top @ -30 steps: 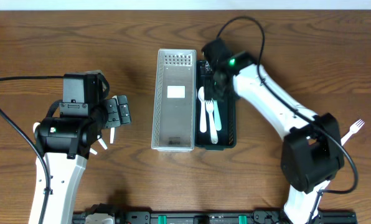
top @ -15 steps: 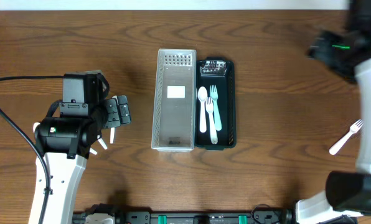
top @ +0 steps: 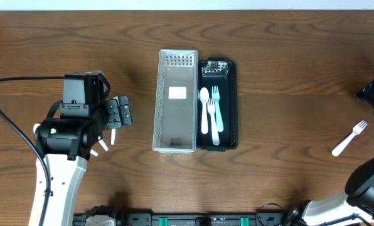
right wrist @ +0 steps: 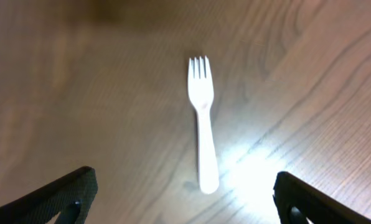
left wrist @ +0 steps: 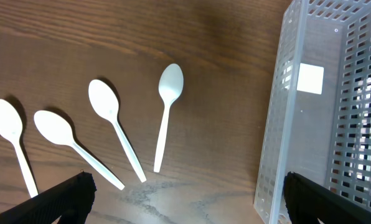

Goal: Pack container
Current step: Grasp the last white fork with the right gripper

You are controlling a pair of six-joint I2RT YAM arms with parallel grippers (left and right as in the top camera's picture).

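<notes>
Setting: a wood-grain table (top: pixel 287 56), with one arm at each side of it.
Black tray (top: pixel 233 135): right of the table's centre, its long side running away from the robot and touching the clear basket (top: pixel 165 135) on its left.
In the tray: a white spoon (top: pixel 204 95) on the left, a short white fork (top: pixel 213 125) in the middle and a pale fork (top: pixel 216 94) on the right, all lying lengthwise with their heads toward the far end.
Clear basket: a perforated box, longer than the tray, with a white label (top: pixel 177 93) on its floor (the left wrist camera catches the same label through the mesh wall).
Left gripper (left wrist: pixel 188 182): jaws spread wide with nothing between them, hanging above the table left of the basket.
Four spoons (left wrist: pixel 114 118): white plastic, fanned out on the wood under the left gripper with their bowls pointing away from it, well apart from the tray. The nearest to the basket lies almost straight and the rest slant.
Right gripper (right wrist: pixel 184 178): jaws wide apart and holding nothing, at the table's far right edge, only partly in the overhead view.
Loose fork (right wrist: pixel 201 118): white, alone on the wood at the right side, far from the tray. In the right wrist view it lies between the spread fingertips, tines pointing away, and neither finger touches it.
</notes>
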